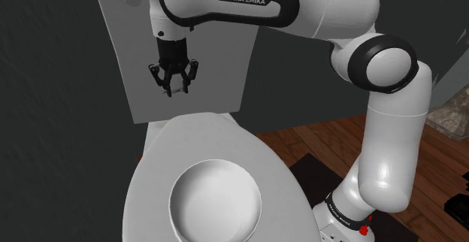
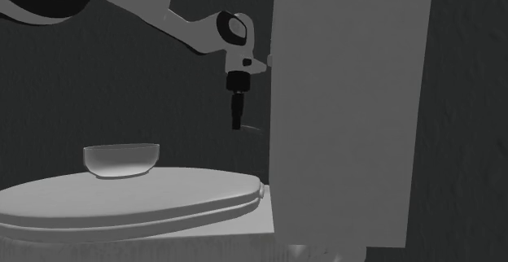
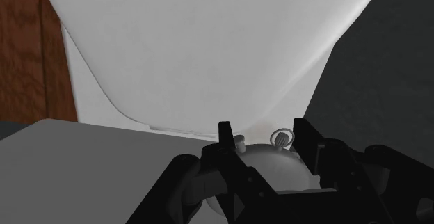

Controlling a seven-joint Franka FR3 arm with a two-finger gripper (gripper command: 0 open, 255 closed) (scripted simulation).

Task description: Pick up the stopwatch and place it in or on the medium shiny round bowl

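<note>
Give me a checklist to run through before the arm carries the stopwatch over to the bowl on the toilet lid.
1. Stopwatch clasped in the tool: ok.
2. Tool lifted off the toilet lid: ok.
3. Bowl upright and empty: ok.
4. Tool above the bowl: not ok; it hangs close to the tank, and the bowl sits further forward on the lid.
5. Nothing standing between tool and bowl: ok.
6. Grip firm enough to travel: cannot tell.
</note>
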